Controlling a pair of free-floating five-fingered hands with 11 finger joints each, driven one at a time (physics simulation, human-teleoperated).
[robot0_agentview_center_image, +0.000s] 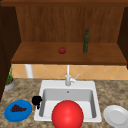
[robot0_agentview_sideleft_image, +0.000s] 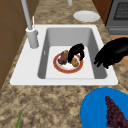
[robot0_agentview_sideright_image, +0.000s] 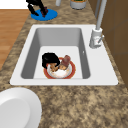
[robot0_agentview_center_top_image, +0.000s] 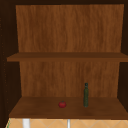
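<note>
Front camera faces the white rectangular sink (robot0_agentview_center_image: 68, 86) straight on, looking slightly down, with the brown wooden shelf (robot0_agentview_center_image: 67, 56) above. Left side camera sits low beside the round blue plate (robot0_agentview_sideleft_image: 100, 110), looking along the basin; right side camera looks back from beside the round white plate (robot0_agentview_sideright_image: 17, 107). Both share the basin. Upper camera is level, close on that shelf, sharing the dark green glass bottle (robot0_agentview_center_top_image: 86, 95) with the front.
</note>
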